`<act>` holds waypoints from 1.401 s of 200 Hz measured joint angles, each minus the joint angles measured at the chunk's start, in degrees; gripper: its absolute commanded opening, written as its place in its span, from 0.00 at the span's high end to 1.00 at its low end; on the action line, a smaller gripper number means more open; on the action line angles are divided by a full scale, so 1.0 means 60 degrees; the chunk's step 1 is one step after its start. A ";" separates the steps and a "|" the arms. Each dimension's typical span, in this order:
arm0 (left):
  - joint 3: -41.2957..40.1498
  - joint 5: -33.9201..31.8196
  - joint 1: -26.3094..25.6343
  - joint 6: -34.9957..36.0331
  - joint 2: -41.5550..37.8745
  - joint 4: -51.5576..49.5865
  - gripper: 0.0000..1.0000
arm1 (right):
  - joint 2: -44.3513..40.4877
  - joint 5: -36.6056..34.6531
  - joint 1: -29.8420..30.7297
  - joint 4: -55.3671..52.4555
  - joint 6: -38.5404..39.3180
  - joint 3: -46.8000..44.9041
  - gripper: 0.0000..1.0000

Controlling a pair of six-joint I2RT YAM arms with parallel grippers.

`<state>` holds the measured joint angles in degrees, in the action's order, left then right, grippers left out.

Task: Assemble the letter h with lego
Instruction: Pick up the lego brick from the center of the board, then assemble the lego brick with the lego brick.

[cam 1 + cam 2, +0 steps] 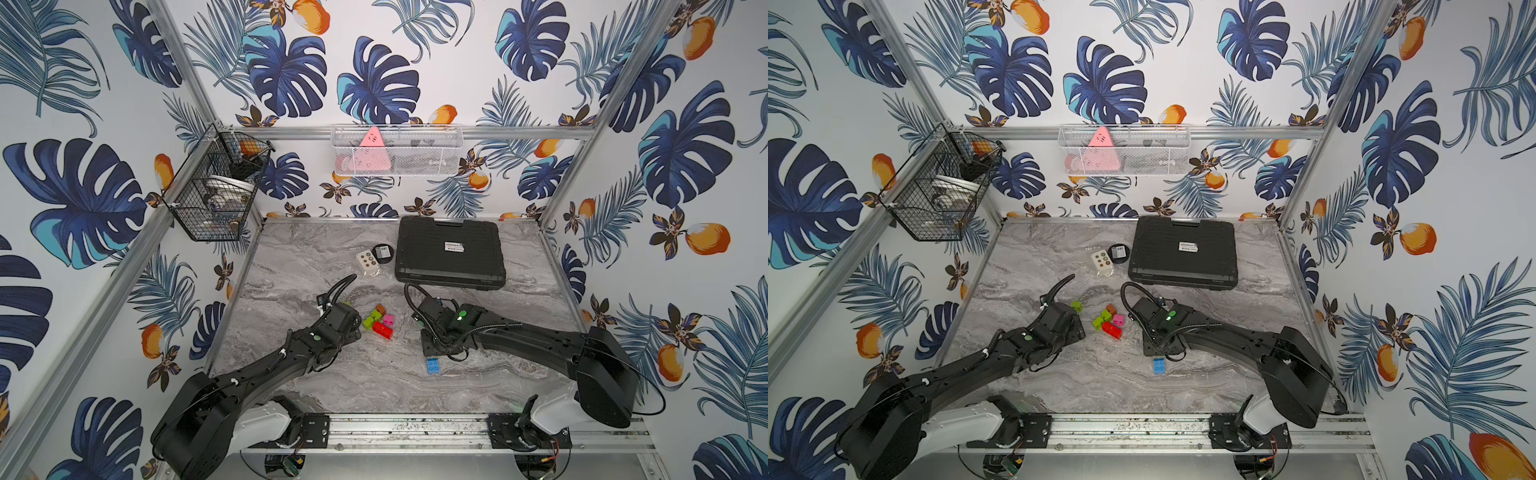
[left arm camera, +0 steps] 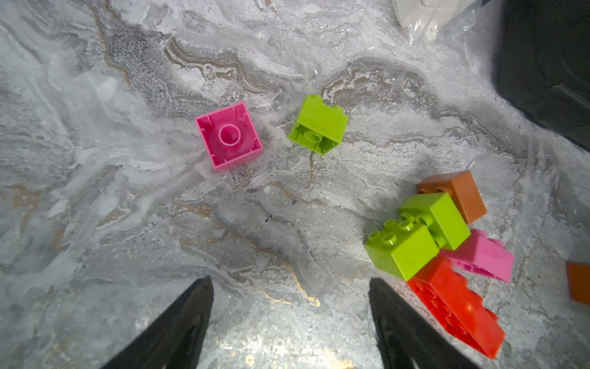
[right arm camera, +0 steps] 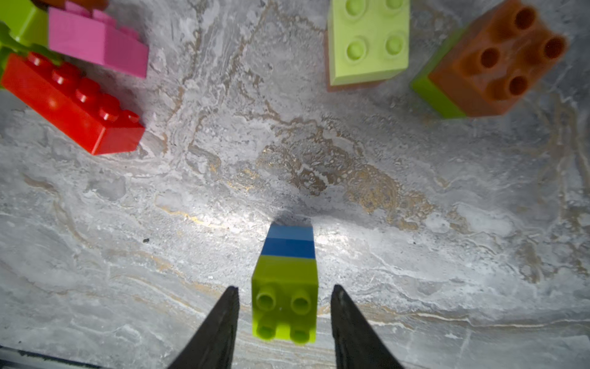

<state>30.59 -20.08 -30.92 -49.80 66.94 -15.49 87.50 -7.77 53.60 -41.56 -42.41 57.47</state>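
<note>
Between the spread jaws of the right gripper (image 3: pixel 285 286), touching neither, stands the lime-topped lego stack (image 3: pixel 289 252), long axis parallel to them.

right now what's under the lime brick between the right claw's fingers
A blue brick sits directly under the lime brick, with a light blue brick below that. Their studs are covered.
</note>
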 measured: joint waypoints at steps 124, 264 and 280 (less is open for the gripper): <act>0.0004 0.0000 0.0000 0.0000 0.0084 0.0000 0.18 | 0.0889 -0.0211 0.0029 0.0780 0.0171 -0.0637 0.76; 0.0004 -0.0004 0.0000 0.0000 0.0131 0.0000 0.18 | 0.0550 -0.0091 -0.1781 -0.0732 0.2535 0.1858 0.72; 0.0004 -0.0007 0.0000 0.0000 0.0135 0.0000 0.18 | 0.0871 -0.0080 -0.2138 -0.0947 0.3100 0.2379 0.72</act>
<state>30.61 -20.12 -30.92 -49.80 67.75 -15.49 92.73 -8.25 40.77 -47.24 -23.81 71.75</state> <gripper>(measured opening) 0.822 0.355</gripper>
